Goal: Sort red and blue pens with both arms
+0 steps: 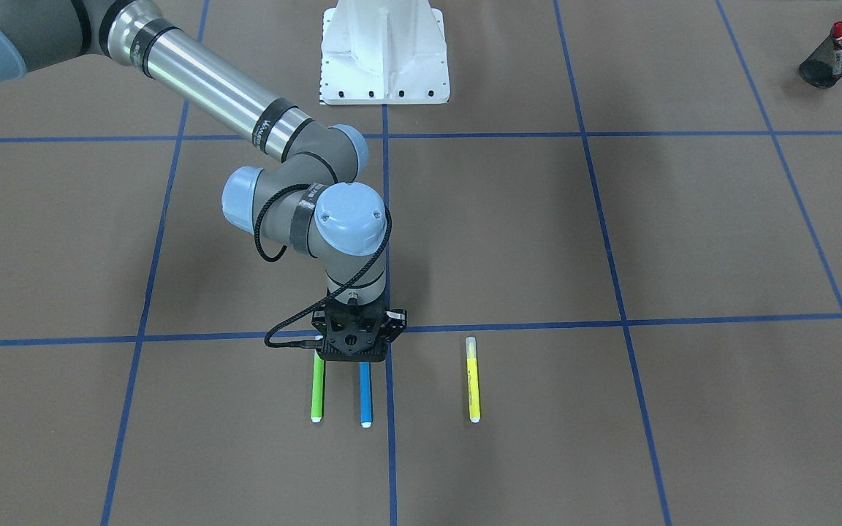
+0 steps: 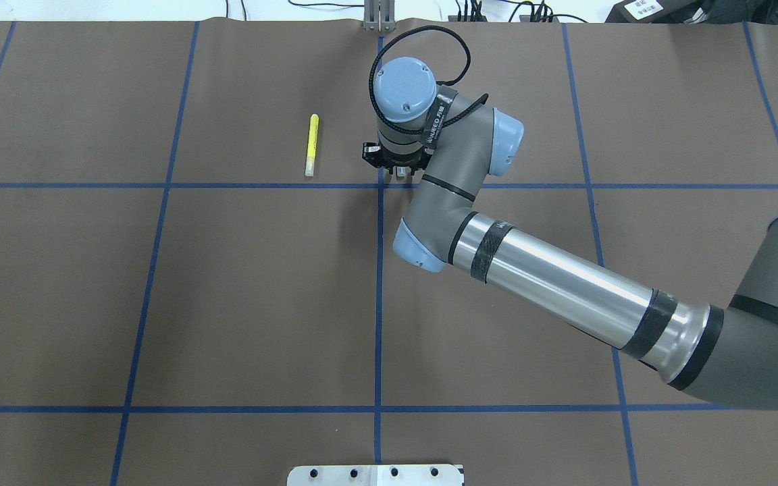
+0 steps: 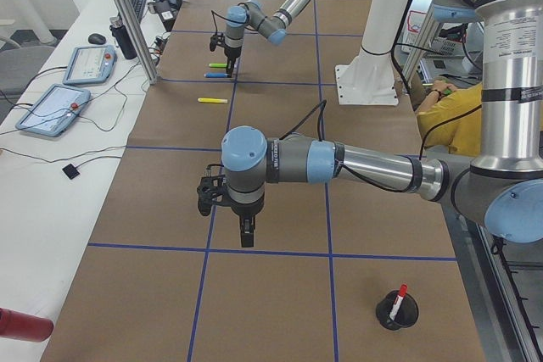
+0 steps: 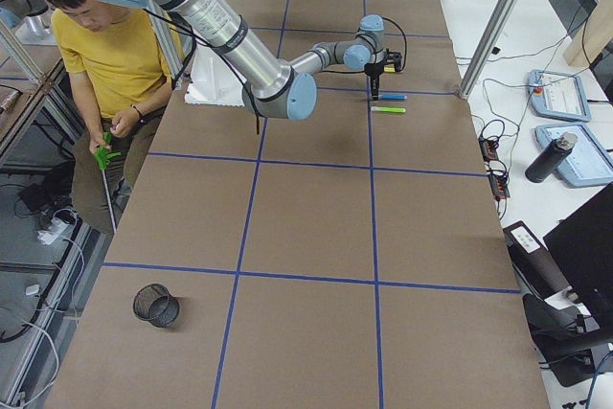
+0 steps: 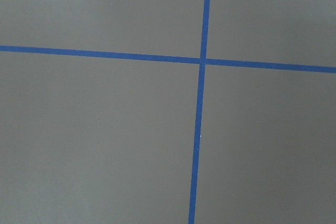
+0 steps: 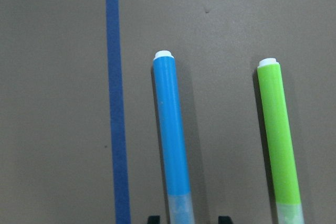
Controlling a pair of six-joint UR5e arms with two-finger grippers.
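Note:
The blue pen point(image 1: 365, 394) lies on the brown table, with its clear cap under my right gripper point(image 1: 357, 356). In the right wrist view the blue pen point(image 6: 172, 135) runs up the middle. The right gripper point(image 6: 189, 219) is open, and a fingertip point(image 6: 153, 217) shows on each side of the cap at the bottom edge. The red pen point(image 1: 837, 44) stands in a black mesh cup point(image 1: 827, 55) at the table's corner on my left side. My left gripper point(image 3: 246, 231) hangs over bare table near that cup point(image 3: 397, 311). I cannot tell whether it is open or shut.
A green highlighter point(image 1: 317, 391) lies parallel to the blue pen and close beside it. A yellow highlighter point(image 1: 473, 380) lies further off on the other side. A second mesh cup point(image 4: 155, 306) stands empty on my right side. A seated person point(image 4: 115, 55) is beside the white pedestal point(image 1: 384, 51).

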